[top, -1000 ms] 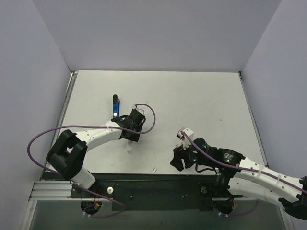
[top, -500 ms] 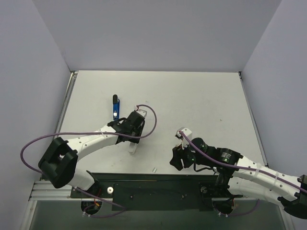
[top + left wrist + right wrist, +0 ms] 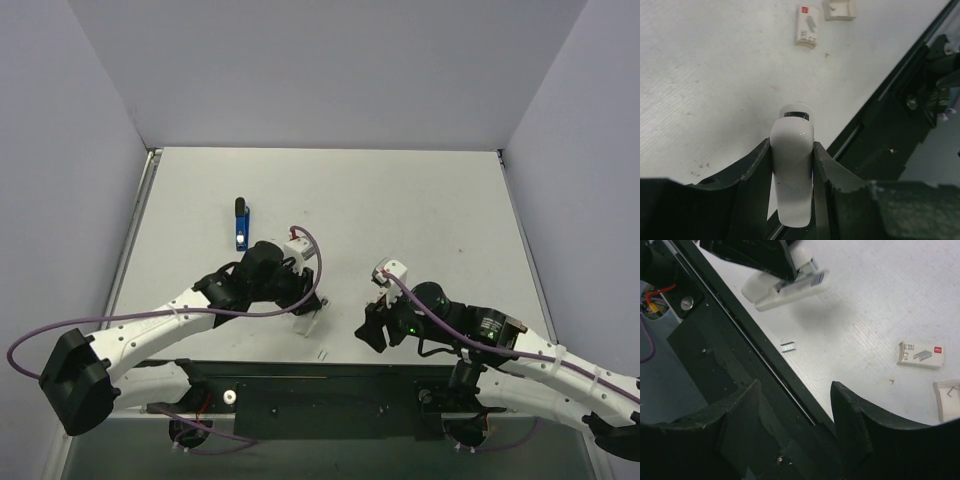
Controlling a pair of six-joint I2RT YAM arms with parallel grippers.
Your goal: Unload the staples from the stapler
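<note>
The stapler (image 3: 792, 165) is a white one with a metal staple rail, and my left gripper (image 3: 792, 145) is shut on it, a finger on each side. In the right wrist view the stapler (image 3: 782, 287) hangs just above the table near the front edge, rail pointing right. From above, the left gripper (image 3: 303, 312) holds the stapler (image 3: 309, 323) left of the right gripper (image 3: 372, 335). My right gripper (image 3: 795, 390) stands open over the front rail with nothing between its fingers. A short strip of staples (image 3: 787, 346) lies loose by the table's edge.
A small blue tool with a black end (image 3: 240, 225) lies left of the centre of the table, apart from both arms. A staple box (image 3: 920, 355) and a small white tray (image 3: 947, 397) lie on the table. The black front rail (image 3: 330, 372) runs along the near edge.
My left gripper has closed on the white stapler and carried it right and toward the front edge. The right arm has barely shifted.
</note>
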